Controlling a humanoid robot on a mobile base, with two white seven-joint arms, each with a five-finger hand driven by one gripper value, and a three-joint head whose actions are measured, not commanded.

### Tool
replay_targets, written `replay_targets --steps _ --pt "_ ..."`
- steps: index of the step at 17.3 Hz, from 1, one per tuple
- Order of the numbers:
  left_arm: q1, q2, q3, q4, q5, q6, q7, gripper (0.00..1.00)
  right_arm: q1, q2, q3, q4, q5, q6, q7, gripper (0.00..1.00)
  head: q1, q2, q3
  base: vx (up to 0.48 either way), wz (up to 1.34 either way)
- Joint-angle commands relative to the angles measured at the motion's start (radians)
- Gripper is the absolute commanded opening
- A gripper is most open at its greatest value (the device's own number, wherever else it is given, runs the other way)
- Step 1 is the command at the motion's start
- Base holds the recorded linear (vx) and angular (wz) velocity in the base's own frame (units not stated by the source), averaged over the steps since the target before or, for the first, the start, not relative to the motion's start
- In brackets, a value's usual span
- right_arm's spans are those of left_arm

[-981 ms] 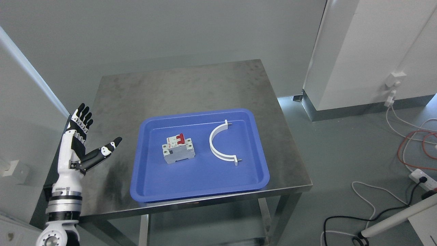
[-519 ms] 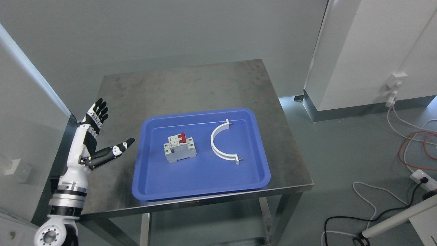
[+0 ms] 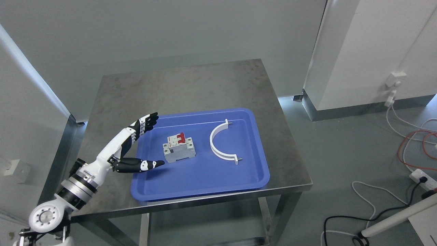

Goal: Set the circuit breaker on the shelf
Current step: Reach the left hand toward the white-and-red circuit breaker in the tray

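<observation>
Grey steel worktop [image 3: 191, 85], big blue plastic tray [image 3: 205, 181] near its front edge, grey circuit breaker with red switches [image 3: 179, 149] inside the tray's left half, white curved plastic clip [image 3: 220, 143] beside it, left hand [image 3: 131, 150] over the tray's left rim, fingers [image 3: 145, 123] spread wide, holding nothing.

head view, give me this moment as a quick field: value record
left hand: open, over the tray's left edge, not touching the breaker
right hand: not in view
circuit breaker: in the tray, left of centre, red switches on top
white curved bracket: in the tray, right of the breaker
blue tray: on the steel table
shelf: not visible
</observation>
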Motion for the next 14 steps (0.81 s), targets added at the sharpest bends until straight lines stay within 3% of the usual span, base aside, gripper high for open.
replay_targets --steps 1,4,7,14 --pt "-0.024 0.076 -0.148 0.001 -0.152 0.062 -0.017 0.97 0.000 -0.017 0.020 0.000 0.000 -0.017 0.000 1.00 0.0000 0.000 0.000 0.000 0.00" --pt "-0.028 0.053 -0.146 0.002 -0.200 0.063 -0.017 0.91 0.000 -0.017 0.020 0.000 0.000 -0.017 -0.001 1.00 0.0000 0.000 0.000 0.000 0.00" --pt "-0.082 0.011 -0.145 0.005 -0.209 0.089 -0.019 0.74 0.000 -0.017 0.020 0.000 0.000 -0.017 -0.001 1.00 0.0000 0.000 0.000 0.000 0.00" --pt "-0.108 -0.064 -0.139 0.025 -0.243 0.109 -0.049 0.50 0.000 -0.017 0.020 0.000 0.000 -0.017 -0.001 1.00 0.0000 0.000 0.000 0.001 -0.01"
